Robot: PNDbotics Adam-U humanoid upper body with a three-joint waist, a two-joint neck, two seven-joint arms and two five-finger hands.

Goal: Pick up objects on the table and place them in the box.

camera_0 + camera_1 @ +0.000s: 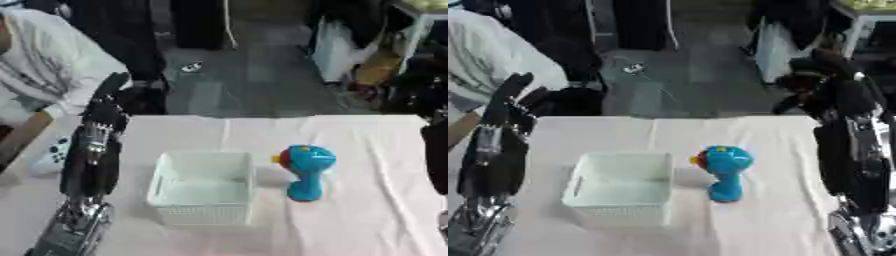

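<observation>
Left hand (103, 117): raised upright at the left edge of the white-clothed bench (367, 210), fingers straight and relaxed, holding nothing. Judged idle and parked clear so the work area stays open to view.

Just to the right of that hand and nearer the robot: white perforated plastic box (203, 186), rectangular, open top, nothing seen inside. It sits square to the robot, presumably so either hand can drop into it from above.

Right of the box, just beside its wall but apart from it: blue plastic toy with a round head, red and yellow trim and a stubby base (304, 170), standing upright. Not yet picked up.

Right hand (837, 97): raised upright at the right edge, toy to its left and lower. Fingers appear somewhat curled, nothing held. Judged better placed for the pick.
</observation>
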